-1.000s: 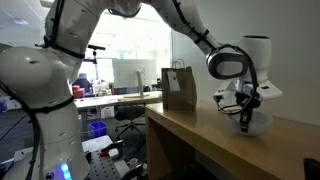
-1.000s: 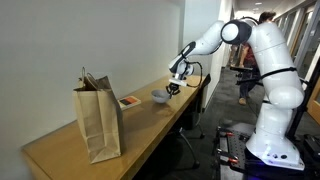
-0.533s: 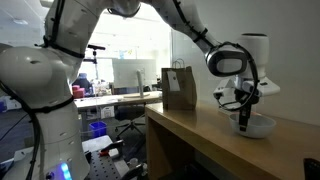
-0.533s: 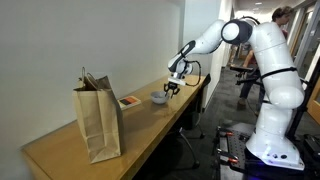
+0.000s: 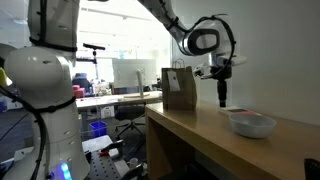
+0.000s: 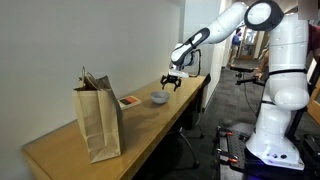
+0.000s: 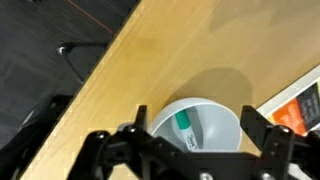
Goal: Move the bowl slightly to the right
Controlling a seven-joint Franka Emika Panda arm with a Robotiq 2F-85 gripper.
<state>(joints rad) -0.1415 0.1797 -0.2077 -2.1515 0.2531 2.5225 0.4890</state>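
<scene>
Above bench (image 5: pixel 190 128), tool (image 5: pixel 222 98) hangs spread, empty. Bowl (image 5: pixel 251 124) rests flat below, untouched; clearance suggests placement is done.

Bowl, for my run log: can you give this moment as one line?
gripper open, empty | hovers above bowl, apart | bowl upright on table

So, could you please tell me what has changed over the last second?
The gripper has let go of the bowl and risen clear of it, fingers open. The bowl rests where it was on the counter; the paper bag has not moved either.
</scene>
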